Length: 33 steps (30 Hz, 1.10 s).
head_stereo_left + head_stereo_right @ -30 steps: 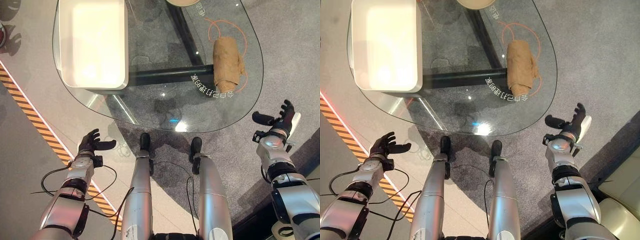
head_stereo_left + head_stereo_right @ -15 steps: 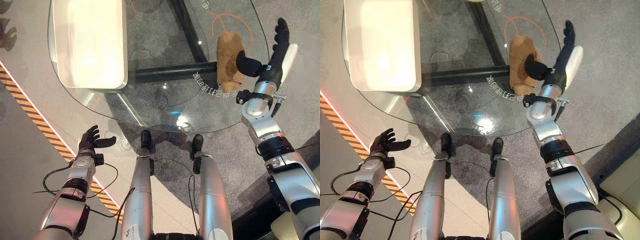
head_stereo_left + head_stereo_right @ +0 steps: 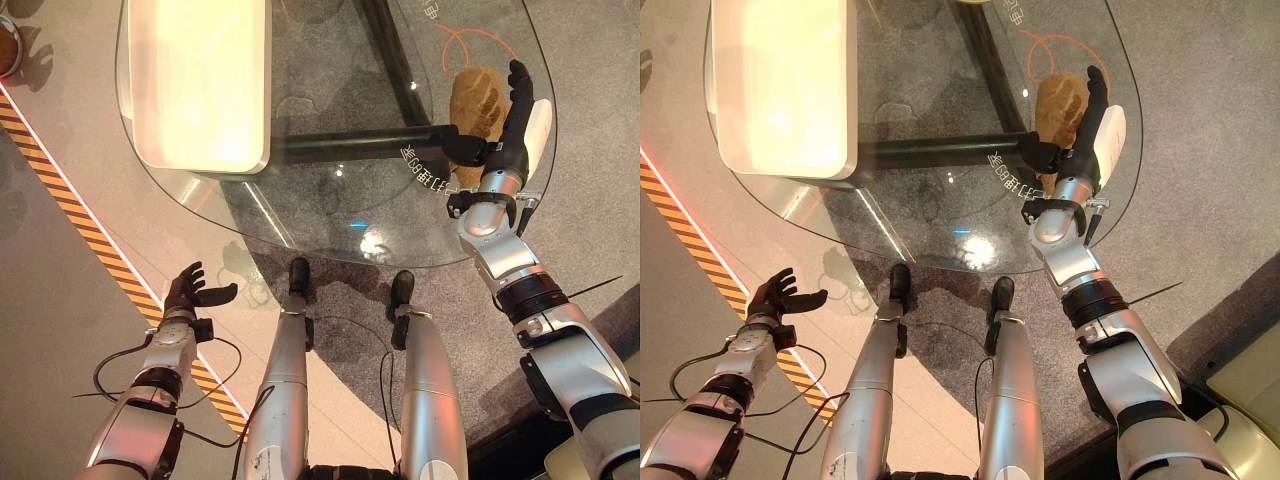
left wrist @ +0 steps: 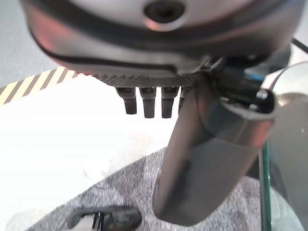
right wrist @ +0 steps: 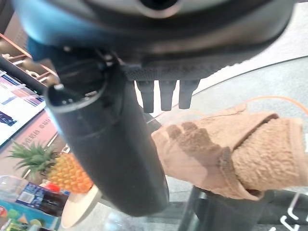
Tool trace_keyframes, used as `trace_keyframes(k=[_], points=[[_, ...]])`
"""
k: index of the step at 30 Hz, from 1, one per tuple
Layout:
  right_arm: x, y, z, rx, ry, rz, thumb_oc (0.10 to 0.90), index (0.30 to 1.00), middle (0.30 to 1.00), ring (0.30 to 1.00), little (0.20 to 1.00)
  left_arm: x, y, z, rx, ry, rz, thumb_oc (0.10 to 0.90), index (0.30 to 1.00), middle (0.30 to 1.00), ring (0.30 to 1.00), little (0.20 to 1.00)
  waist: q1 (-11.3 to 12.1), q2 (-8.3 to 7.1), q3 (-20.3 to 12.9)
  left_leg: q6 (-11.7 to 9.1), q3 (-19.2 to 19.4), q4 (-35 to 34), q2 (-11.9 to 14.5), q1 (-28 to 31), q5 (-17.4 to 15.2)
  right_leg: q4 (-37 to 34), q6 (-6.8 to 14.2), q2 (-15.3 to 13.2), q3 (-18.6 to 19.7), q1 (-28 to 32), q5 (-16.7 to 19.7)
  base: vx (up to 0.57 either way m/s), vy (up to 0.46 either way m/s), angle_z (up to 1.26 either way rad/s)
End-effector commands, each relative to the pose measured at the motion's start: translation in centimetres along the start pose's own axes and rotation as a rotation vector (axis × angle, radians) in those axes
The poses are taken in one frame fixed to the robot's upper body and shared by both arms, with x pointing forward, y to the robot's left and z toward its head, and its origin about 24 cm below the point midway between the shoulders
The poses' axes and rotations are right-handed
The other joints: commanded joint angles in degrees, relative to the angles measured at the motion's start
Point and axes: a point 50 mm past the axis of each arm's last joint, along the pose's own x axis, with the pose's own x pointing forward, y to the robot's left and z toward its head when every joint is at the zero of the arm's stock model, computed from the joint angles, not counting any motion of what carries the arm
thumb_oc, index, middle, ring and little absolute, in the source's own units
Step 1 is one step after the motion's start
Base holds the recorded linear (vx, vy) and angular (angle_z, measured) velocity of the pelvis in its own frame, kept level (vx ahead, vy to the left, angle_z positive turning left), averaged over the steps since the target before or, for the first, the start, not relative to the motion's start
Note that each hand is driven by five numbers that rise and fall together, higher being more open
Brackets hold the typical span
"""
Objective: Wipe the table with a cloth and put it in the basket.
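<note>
Left eye view gives you a glass table [image 3: 330,190] with a rounded edge, standing on grey carpet, and through the glass you see its dark frame. A white basket [image 3: 200,80] sits on the far left part of the table. On the floor to the left runs a yellow and black striped line [image 3: 90,265]. The brown cloth [image 3: 478,100] lies bunched on the right part of the glass, inside an orange outline printed there. Your right hand [image 3: 505,140] is over the table edge, just beside the cloth, fingers straight and thumb held apart; whether it touches the cloth you cannot tell. In the right wrist view the cloth [image 5: 231,154] shows past the fingers, partly covered by the thumb. Your left hand [image 3: 188,292] hangs low beside the table, over the floor, fingers relaxed and spread, holding nothing.
</note>
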Motion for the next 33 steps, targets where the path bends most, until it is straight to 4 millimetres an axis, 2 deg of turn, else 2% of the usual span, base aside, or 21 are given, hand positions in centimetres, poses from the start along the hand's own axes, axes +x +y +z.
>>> trace_keyframes(k=[1,10,19,31,33], points=[[0.9,-0.6,3.1,-0.017,-0.145,-0.011,0.8,0.9,0.9,0.9,0.9,-0.5,1.0,-1.3,-0.005,0.007,0.069,0.8,0.9,0.9,0.9,0.9,-0.9,2.68,-1.4,5.2,4.8,3.7,-4.9,0.5,-4.0,-6.5,-2.8,3.7,-3.1,3.3,2.2,0.0,0.0,0.0],[0.6,0.2,0.7,-0.103,-0.035,0.025,0.8,0.9,0.9,0.9,0.9,-0.4,0.3,-1.0,0.003,0.005,0.057,0.8,0.9,0.9,0.9,0.9,-0.4,3.08,-1.4,5.3,5.0,3.5,-4.9,0.1,-3.6,-6.1,-2.9,3.7,-3.6,2.7,2.4,0.0,0.0,0.0],[0.8,0.4,-0.8,-0.181,0.029,0.068,0.8,0.9,0.9,0.9,0.9,-0.4,-0.1,-0.8,0.01,0.003,0.046,0.8,0.9,0.9,0.9,0.9,-0.1,3.36,-1.4,5.2,4.9,3.8,-4.8,-0.4,-3.5,-5.5,-2.8,3.7,-3.8,2.0,2.5,0.0,0.0,0.0],[1.5,0.0,-1.3,-0.275,0.042,0.043,0.8,0.9,0.9,0.9,0.9,-0.3,-0.5,-0.4,0.017,-0.001,0.033,0.8,0.9,0.9,0.9,0.9,0.5,3.87,-1.4,5.4,4.9,3.1,-5.0,-0.7,-2.9,-5.6,-2.7,3.8,-4.4,1.5,2.8,0.0,0.0,0.0],[2.1,-0.5,-1.0,-0.309,0.026,0.012,0.8,0.9,0.9,0.9,0.9,-0.2,-0.5,-0.4,0.019,0.002,0.029,0.8,0.9,0.9,0.9,0.9,0.7,4.22,-1.4,5.5,4.8,3.1,-5.1,-0.8,-2.9,-5.4,-2.6,3.7,-4.4,1.2,2.9,0.02,0.002,0.0]])
